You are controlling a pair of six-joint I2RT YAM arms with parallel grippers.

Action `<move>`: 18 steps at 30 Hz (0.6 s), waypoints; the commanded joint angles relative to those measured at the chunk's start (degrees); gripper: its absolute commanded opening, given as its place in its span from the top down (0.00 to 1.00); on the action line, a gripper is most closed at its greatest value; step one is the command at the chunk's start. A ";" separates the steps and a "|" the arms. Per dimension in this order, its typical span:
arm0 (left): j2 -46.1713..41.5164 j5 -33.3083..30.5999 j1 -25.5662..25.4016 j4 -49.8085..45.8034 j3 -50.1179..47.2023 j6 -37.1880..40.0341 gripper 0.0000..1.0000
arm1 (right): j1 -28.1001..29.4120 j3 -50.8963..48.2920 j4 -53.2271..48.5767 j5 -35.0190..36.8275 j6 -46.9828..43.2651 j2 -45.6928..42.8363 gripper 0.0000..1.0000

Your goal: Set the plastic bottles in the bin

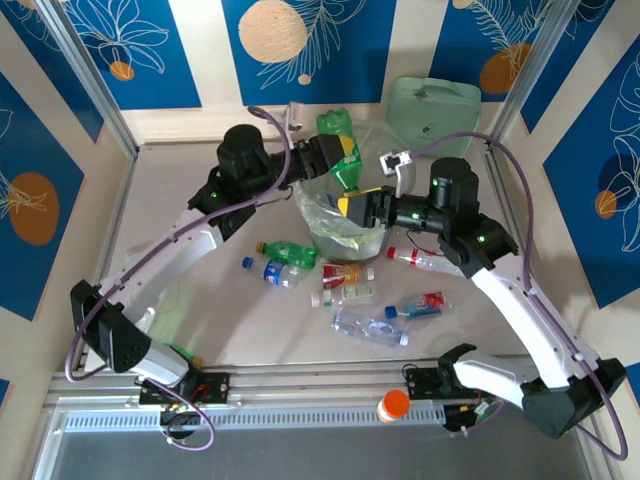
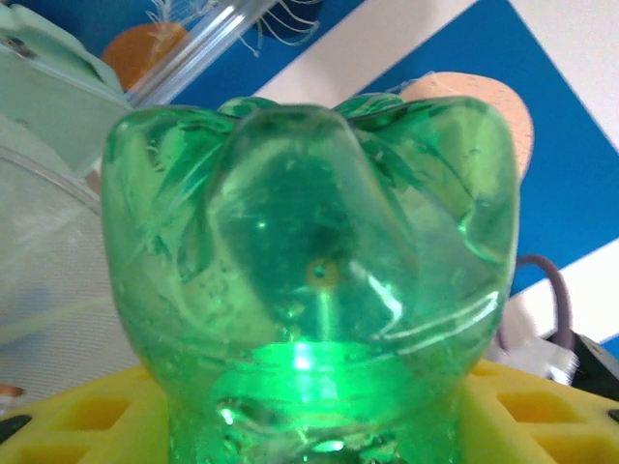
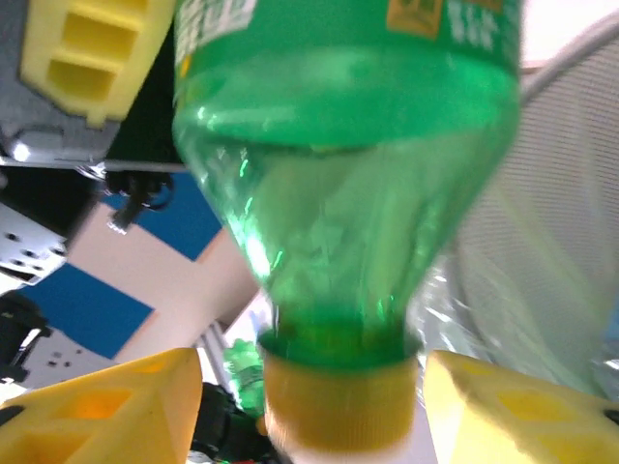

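So the left gripper is clamped on the body of the green bottle, holding it tilted over the far side of the bin. The right gripper is just near of that, over the bin. Its jaws are spread either side of the bottle's yellow cap with gaps showing, so it's not squeezing anything. The other bottles are lying loose on the table, just near of the bin.
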 commanded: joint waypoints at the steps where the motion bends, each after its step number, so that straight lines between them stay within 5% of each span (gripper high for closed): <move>1: 2.60 -4.94 -0.02 -11.57 6.06 5.30 0.56 | -0.48 4.59 -11.03 12.90 -3.67 -4.72 0.34; 4: 6.73 -7.81 -0.03 -16.71 11.71 7.64 0.58 | -0.54 6.28 -19.76 27.06 -2.16 -8.19 0.33; 8: 13.25 -11.41 -0.14 -24.23 19.99 8.81 0.65 | -0.85 5.82 -24.85 35.16 -3.92 -13.18 0.34; 13: 22.02 -15.65 -0.98 -33.15 30.22 9.23 0.64 | -0.77 4.79 -29.58 40.67 -3.19 -18.03 0.36; 18: 30.12 -17.70 -2.70 -42.33 39.03 7.66 0.66 | -0.81 6.91 -37.10 37.97 -1.01 -18.07 0.38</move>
